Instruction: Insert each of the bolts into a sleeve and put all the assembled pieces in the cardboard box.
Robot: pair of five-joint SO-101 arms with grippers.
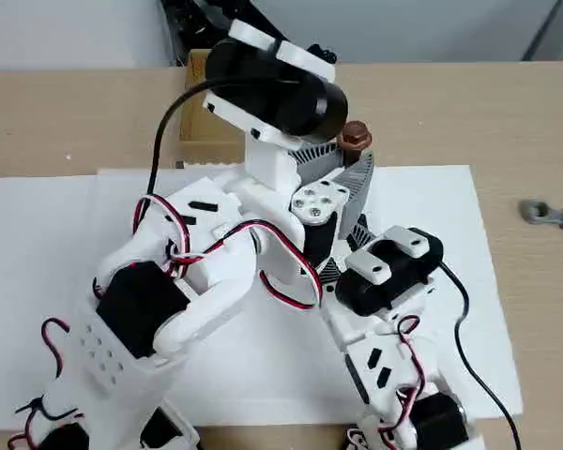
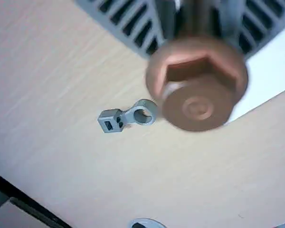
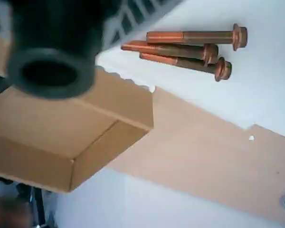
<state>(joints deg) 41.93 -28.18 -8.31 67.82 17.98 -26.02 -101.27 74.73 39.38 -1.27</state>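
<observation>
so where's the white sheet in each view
high view: white sheet covering the middle of the table
left wrist view: the white patch behind the held bolt
right wrist view: the white surface under three loose bolts
shared landmark: the tan table bordering it

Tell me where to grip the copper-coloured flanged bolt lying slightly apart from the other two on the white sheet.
Take the copper-coloured flanged bolt at mid-shank, from above, closing across its length. It lies flat on the white sheet, its shank long, straight and bare; the two neighbouring bolts lie close on one side, so probably ease in carefully.
</observation>
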